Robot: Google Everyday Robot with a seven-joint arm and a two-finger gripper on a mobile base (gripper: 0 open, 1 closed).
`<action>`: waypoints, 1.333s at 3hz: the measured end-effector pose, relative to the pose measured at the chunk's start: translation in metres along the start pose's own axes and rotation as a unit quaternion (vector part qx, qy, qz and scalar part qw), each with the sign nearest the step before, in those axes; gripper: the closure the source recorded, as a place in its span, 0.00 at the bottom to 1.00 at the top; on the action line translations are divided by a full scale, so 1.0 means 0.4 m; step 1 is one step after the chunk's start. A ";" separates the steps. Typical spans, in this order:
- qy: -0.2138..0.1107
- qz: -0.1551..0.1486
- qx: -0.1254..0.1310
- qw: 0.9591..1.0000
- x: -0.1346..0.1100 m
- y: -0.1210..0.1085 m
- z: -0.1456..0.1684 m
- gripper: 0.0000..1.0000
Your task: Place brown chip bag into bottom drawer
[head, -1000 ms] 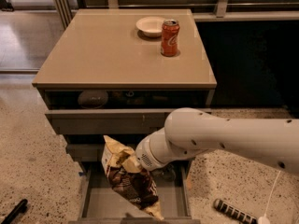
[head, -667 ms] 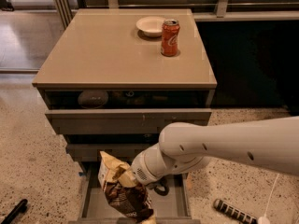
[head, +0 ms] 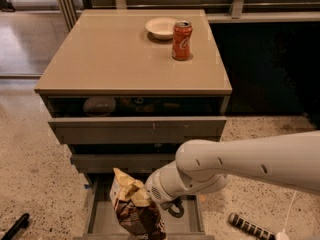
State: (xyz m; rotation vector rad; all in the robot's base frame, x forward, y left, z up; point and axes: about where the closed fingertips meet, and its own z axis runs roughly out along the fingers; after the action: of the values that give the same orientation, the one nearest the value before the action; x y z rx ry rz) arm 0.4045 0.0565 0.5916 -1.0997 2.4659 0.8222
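one gripper (head: 166,208) over bottom drawer (head: 100,217), one bag (head: 136,214)

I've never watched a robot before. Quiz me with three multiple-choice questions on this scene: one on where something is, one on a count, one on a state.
1. Where is the brown chip bag?
A) on the cabinet top
B) down at the bottom drawer, beside the gripper
C) in the top drawer

2. How many things stand on the cabinet top?
A) none
B) two
C) four

3. The bottom drawer is:
A) pulled out
B) pushed shut
C) lying on the cabinet top

Answers:
1 B: the bag shows within the drawer's outline, next to the gripper at the end of the arm.
2 B: only a white bowl and a red soda can stand there.
3 A: its grey floor shows in front of the cabinet.
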 end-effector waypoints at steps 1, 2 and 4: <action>-0.015 0.011 0.000 1.000 0.005 -0.033 -0.042 1.00; -0.026 0.030 0.005 0.999 0.009 -0.069 -0.072 1.00; -0.037 0.091 0.046 0.994 0.064 -0.183 -0.176 1.00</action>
State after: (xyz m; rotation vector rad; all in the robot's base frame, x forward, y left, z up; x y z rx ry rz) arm 0.4393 -0.0412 0.6065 -0.8076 2.5402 0.7761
